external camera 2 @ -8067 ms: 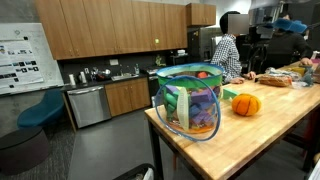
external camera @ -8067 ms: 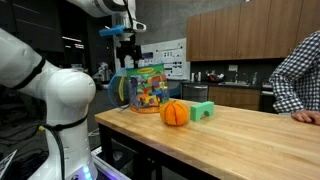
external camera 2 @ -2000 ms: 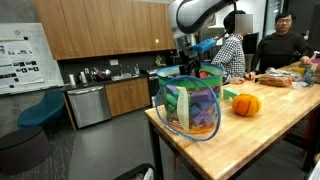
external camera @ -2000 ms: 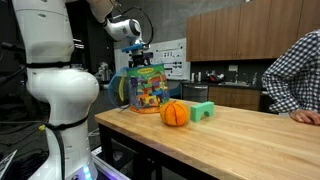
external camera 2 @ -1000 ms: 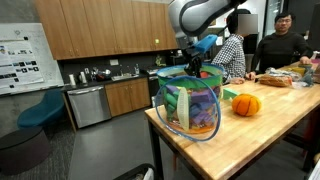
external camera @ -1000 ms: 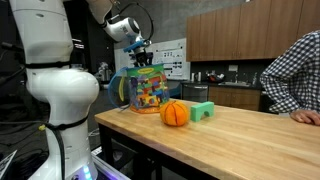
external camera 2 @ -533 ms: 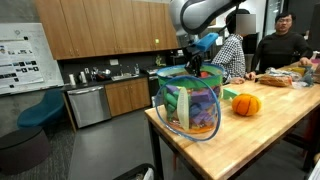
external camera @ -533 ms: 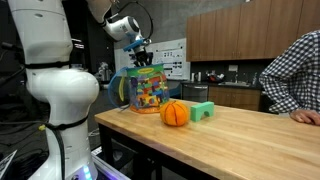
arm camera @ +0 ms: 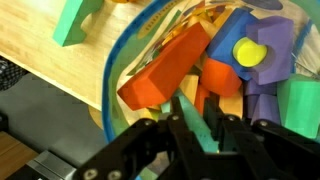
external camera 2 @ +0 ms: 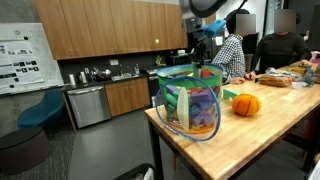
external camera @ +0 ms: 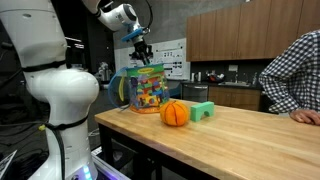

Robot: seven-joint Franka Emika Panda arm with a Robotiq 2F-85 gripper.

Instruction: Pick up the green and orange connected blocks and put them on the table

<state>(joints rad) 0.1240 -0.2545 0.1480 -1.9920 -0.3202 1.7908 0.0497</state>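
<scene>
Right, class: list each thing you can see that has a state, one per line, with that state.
Toy bag: upright, open-topped, full of blocks.
Green and orange blocks: joined, gripped.
Gripper: shut on the green and orange blocks, above the toy bag.
Orange ball: resting on the table.
Green arch block: standing on the table.

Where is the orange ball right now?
In an exterior view the ball sits on the table, toy bag at its left in the picture, green block at its right.
</scene>
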